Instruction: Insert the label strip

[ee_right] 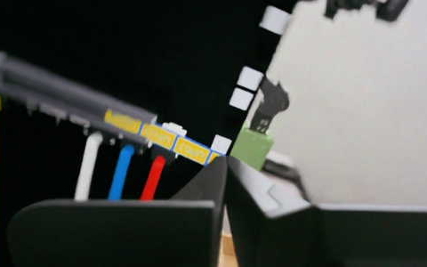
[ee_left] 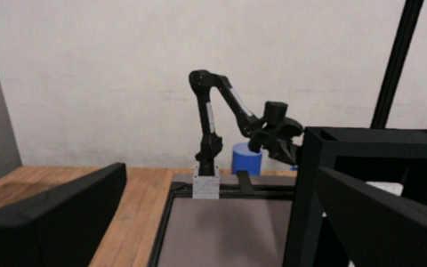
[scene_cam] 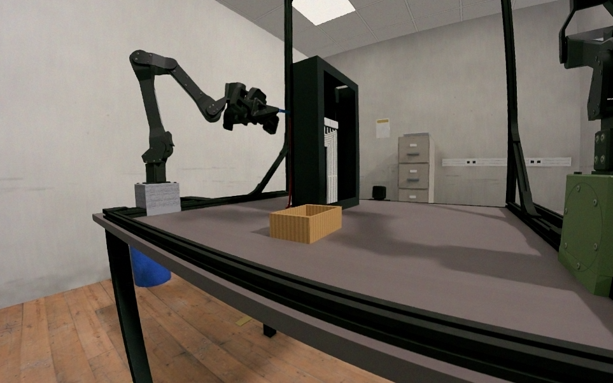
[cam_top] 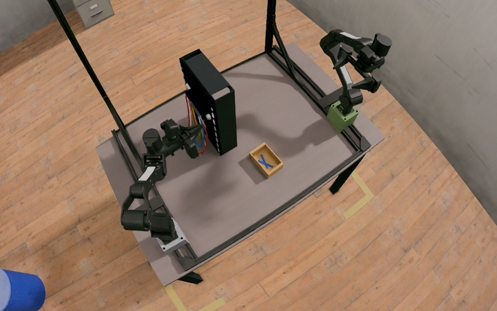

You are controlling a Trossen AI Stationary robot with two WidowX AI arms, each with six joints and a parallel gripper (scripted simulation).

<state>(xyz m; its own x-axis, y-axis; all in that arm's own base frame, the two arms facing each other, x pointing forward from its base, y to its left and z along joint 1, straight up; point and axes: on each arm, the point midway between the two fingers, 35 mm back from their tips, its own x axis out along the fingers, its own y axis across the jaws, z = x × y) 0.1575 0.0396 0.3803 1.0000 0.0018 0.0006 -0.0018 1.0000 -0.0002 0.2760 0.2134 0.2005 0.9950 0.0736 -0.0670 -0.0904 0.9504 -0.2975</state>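
Observation:
The label strip has its yellow printed side facing out. Its far part lies in the grey track above the network jacks; several labels stick out past the track's near end. My right gripper is shut, its fingertips at the strip's outer end. They hide that end, and no part of it shows held between them. The wooden box stands on the table with crossed blue strips inside. My left gripper is open and empty, far from the strip.
The black rack stands upright on the table. A white cable, a blue cable and a red cable hang from the jacks close to my right fingers. Black frame posts rise at the table's edges.

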